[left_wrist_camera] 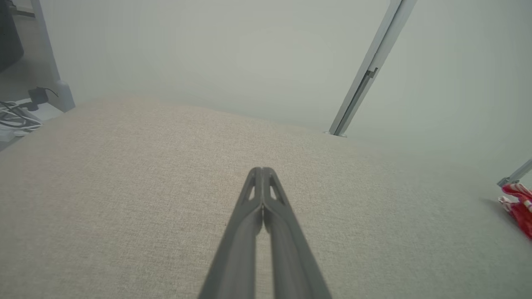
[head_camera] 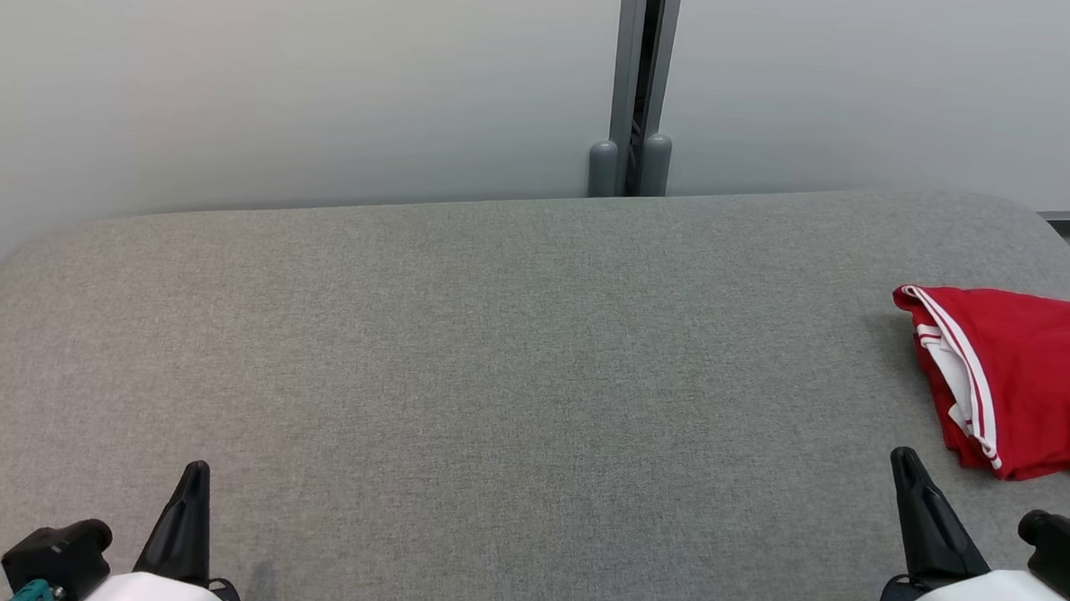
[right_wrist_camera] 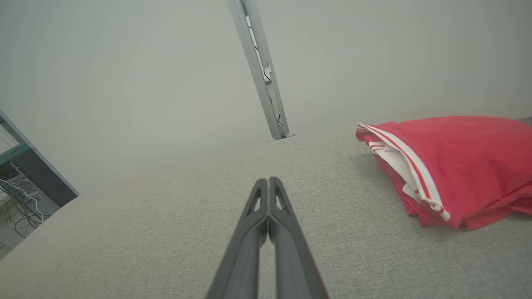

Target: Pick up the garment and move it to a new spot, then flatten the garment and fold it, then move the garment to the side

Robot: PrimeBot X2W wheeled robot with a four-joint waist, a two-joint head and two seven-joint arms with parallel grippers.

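"Head view first: where's the garment [head_camera: 1024, 376]?"

"Far right of the grey bench [head_camera: 497, 335], running off that view's right edge. It's a red bundle with white stripes along a hem, layered on itself and lying on the fabric."

"And the right gripper [head_camera: 909, 466]?"

"Low at the right, dark fingers pointing up the view. The tip is short of the garment's near edge and a little to its left. The two are apart, no contact."

"Spread or closed?"

"Pressed together. The right wrist view makes it plain: the two fingers [right_wrist_camera: 245, 249] meet at the tip, with just a thin slit lower down where the bench shows through. The garment sits ahead and to the right there, its striped edge turned toward the gripper."

"Left gripper [head_camera: 193, 480]?"

"Lower left of the head view, well apart from the garment, over bare bench. Its own wrist view shows the same closed state, fingers together tip to tip. It hovers above the bench. A sliver of red shows at that view's far right edge."

"What's behind the bench?"

"Pale wall panels [head_camera: 283, 73], joined by a grey post [head_camera: 639, 79] that comes down at the bench's far edge. In the left wrist view some cables [left_wrist_camera: 16, 118] lie beyond the bench's left end."
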